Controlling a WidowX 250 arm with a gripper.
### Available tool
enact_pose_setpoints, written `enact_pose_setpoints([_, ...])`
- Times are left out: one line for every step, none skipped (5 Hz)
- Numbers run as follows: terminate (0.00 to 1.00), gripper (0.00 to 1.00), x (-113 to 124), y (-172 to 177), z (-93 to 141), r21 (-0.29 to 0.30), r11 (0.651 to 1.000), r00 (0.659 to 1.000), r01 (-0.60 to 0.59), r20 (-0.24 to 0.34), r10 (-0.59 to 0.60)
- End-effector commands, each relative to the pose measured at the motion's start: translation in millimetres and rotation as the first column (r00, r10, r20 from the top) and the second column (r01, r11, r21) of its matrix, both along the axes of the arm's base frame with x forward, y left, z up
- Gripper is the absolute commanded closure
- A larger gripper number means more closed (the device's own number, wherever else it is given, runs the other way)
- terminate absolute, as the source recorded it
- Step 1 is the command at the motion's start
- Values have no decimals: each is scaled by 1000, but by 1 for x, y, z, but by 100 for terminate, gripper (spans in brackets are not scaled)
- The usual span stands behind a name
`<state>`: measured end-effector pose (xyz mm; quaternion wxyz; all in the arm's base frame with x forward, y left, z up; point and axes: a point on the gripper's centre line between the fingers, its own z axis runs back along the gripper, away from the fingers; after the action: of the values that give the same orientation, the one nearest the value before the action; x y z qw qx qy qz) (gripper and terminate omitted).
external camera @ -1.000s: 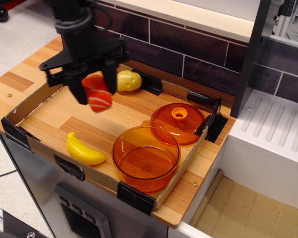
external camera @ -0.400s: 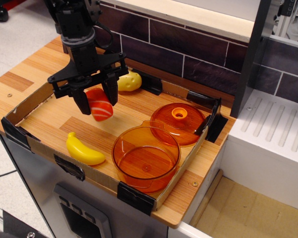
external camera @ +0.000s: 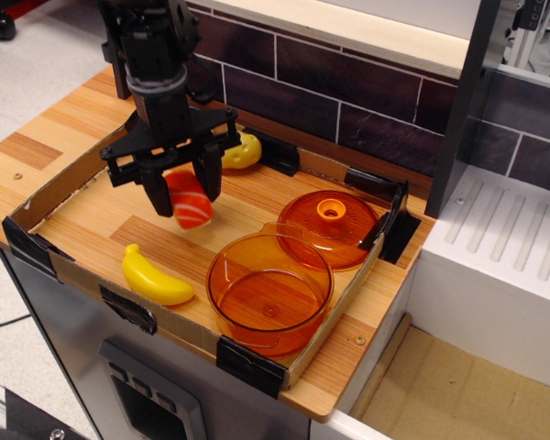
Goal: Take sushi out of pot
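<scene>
My black gripper (external camera: 187, 196) is shut on the sushi (external camera: 190, 201), a red-orange piece with white stripes, and holds it low over the wooden tray floor, left of centre. The pot (external camera: 269, 291), a round transparent orange bowl, stands empty at the tray's front right, apart from the gripper.
A flat orange lid with a knob (external camera: 328, 227) lies behind the pot. A yellow banana (external camera: 155, 276) lies near the front left edge. A pale yellow lumpy toy (external camera: 245, 149) sits behind the gripper by the dark brick wall. A cardboard rim (external camera: 84, 278) borders the tray.
The gripper has moved down and slightly right toward the tray floor, still holding the sushi. The other things have not moved.
</scene>
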<state>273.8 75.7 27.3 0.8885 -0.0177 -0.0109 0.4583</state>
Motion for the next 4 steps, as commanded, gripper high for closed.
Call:
enact_pose_setpoints([0, 0, -2, -1, 12, -1, 1000, 1000, 18, 7, -18])
enact_pose_setpoints([0, 0, -3, -1, 23, -10, 999, 999, 31, 17, -31])
enact_pose_setpoints([0, 0, -3, -4, 55, 28, 999, 997, 44, 59, -46])
enact_pose_setpoints([0, 0, -3, -9, 85, 32, 996, 993, 81, 84, -84])
